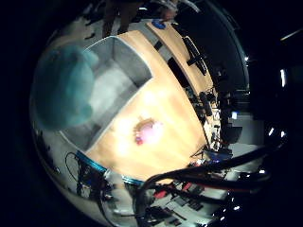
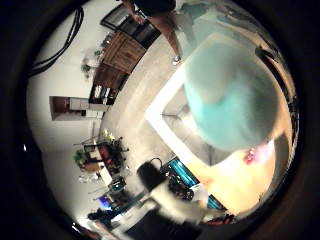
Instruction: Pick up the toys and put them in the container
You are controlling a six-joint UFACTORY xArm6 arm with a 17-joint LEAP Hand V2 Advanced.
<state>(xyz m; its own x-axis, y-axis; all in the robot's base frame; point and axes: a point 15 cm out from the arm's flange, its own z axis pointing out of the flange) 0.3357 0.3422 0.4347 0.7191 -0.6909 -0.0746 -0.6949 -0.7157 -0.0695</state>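
A teal, soft-looking toy (image 2: 235, 95) fills much of the right thumb side palm view, so it is close to my hand's palm. It also shows in the right little finger side palm view (image 1: 64, 87). It hangs over an open grey container (image 1: 123, 74) that stands on a wooden table (image 1: 170, 106). A small pink toy (image 1: 145, 130) lies on the table a short way from the container's corner. The right thumb side palm view also shows the pink toy (image 2: 258, 153) beside the container's rim (image 2: 172, 115). My hand is above the container.
The table's edge runs near dark equipment and monitors (image 1: 213, 109) on one side. Shelves and cluttered furniture (image 2: 105, 160) stand on the floor beyond the container. A person's legs (image 2: 165, 25) stand on the floor by the far end of the table.
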